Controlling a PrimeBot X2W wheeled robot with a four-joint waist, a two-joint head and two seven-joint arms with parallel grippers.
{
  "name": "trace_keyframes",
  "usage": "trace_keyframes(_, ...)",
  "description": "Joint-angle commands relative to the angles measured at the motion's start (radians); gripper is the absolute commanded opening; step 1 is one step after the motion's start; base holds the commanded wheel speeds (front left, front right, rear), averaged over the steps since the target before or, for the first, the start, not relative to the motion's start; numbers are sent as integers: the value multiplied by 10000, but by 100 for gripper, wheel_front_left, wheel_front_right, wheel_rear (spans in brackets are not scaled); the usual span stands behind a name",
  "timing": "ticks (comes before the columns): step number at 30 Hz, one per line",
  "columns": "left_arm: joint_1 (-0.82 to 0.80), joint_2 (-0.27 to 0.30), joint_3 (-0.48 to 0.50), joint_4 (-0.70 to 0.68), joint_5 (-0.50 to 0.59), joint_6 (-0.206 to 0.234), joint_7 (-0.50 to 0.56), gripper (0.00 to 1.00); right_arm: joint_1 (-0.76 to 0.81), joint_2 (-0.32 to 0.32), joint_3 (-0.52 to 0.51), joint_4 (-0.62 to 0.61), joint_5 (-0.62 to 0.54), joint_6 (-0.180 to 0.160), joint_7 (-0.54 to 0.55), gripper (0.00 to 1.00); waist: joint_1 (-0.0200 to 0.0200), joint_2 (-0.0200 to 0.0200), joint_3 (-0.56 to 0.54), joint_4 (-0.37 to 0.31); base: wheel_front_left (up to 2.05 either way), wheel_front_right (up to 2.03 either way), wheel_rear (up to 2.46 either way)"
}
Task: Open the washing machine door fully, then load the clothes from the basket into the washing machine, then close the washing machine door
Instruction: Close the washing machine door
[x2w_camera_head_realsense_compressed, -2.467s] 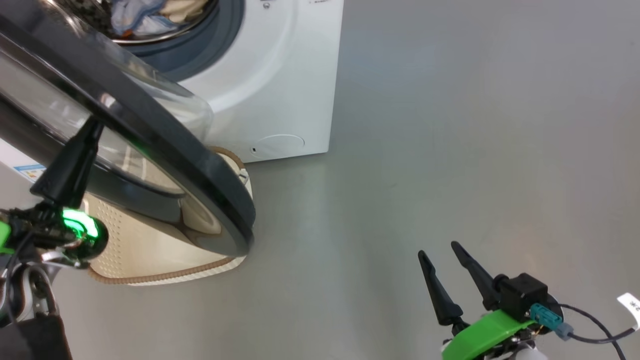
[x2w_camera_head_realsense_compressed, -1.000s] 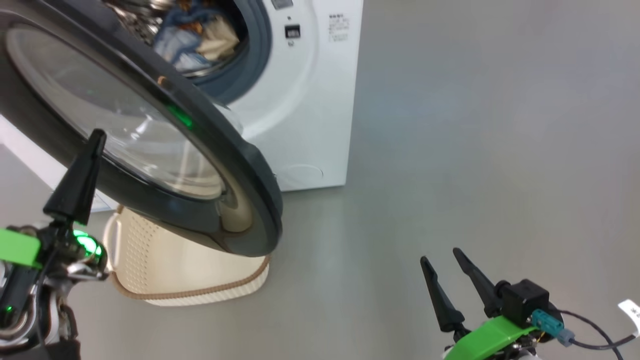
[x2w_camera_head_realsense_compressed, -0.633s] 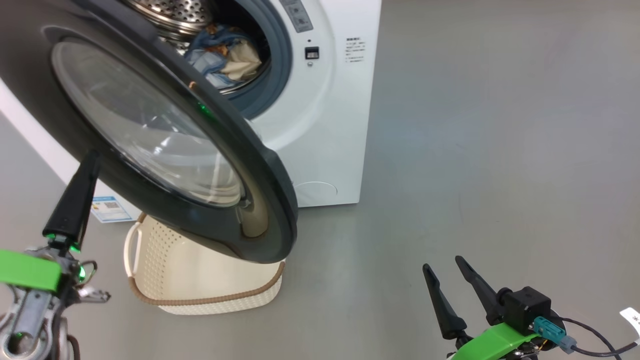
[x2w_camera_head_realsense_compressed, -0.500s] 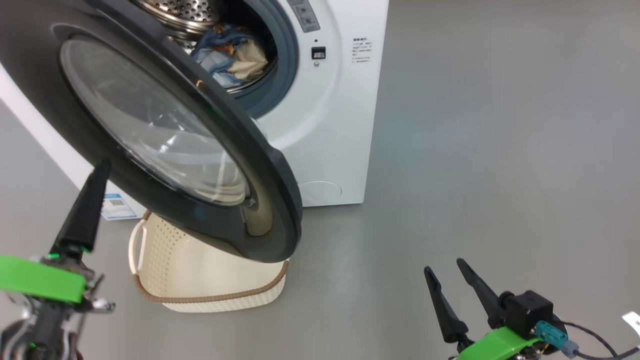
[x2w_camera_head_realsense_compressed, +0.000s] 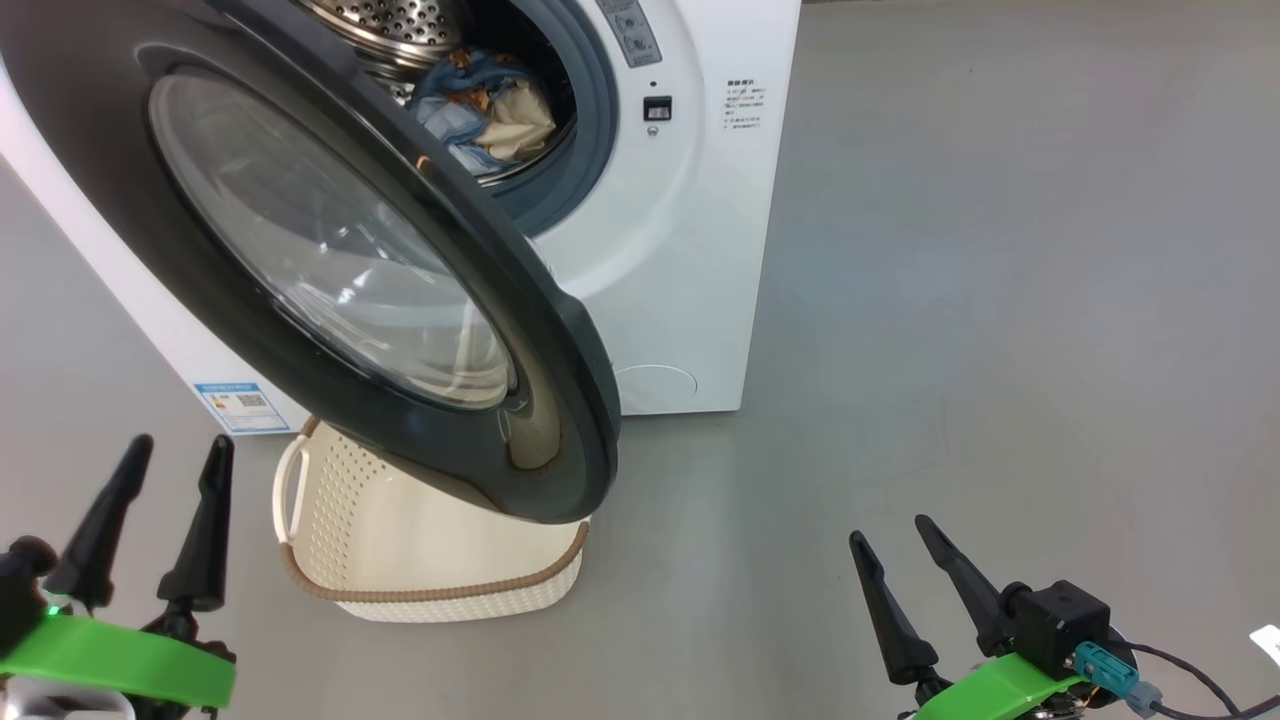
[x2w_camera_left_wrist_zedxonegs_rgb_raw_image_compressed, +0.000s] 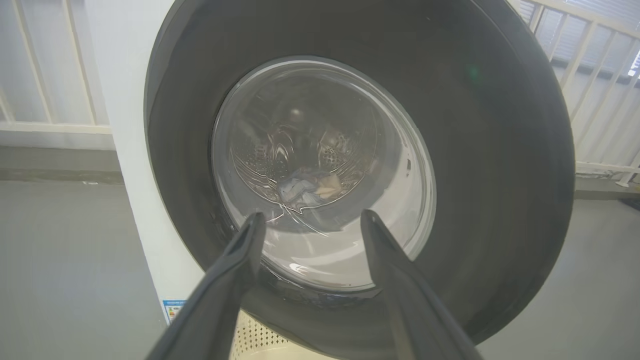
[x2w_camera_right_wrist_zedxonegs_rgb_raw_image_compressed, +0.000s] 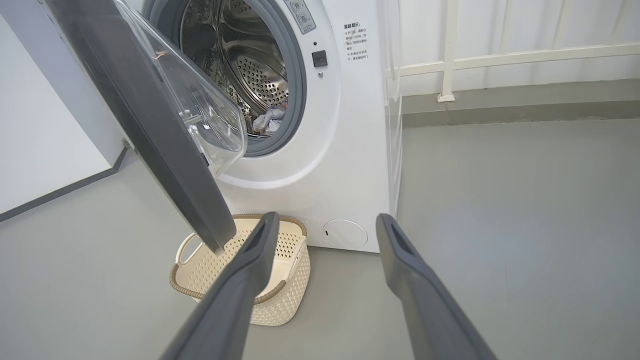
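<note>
Above floor, left hand newly spread

Head cam: high up, looks forward and down at washing machine door and basket. Left wrist: close, square-on to door's outer face. Right wrist: farther right, oblique; shares door, basket.

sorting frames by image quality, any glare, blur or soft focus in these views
Head view: sharp, with pale reflections streaking the washing machine door glass. Left wrist view: the left gripper fingers are soft, and the clothes show dimly through the glass. Right wrist view: evenly lit, right gripper fingers clear.
</note>
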Motion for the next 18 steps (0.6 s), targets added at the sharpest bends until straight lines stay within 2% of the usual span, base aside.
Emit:
trace_keyframes(1,-219,262,614,-95,740,20,-125,100,69,53,175,-285,30,16,-120,100,0,0,3,-3,0,0,0)
trace_keyframes(2,-219,262,614,-95,740,20,-125,100,69,53,175,-285,30,16,-120,100,0,0,3,-3,0,0,0)
trace_keyframes(9,340,-481,1361,-251,2632,85,-133,100,73,53,179,-351,53,16,-120,100,0,0,50,-73,0,0,0)
trace_keyframes(11,592,-858,1727,-293,2989,74,-133,100,58,53,181,-340,50,16,-120,100,0,0,40,-108,0,0,0)
trace_keyframes(13,705,-959,1793,-272,3091,66,-134,100,56,53,175,-342,48,16,-120,100,0,0,36,-118,0,0,0)
trace_keyframes(18,1311,-1685,2298,-456,3714,59,-134,100,77,53,173,-371,65,16,-120,100,0,0,-7,-167,0,0,0)
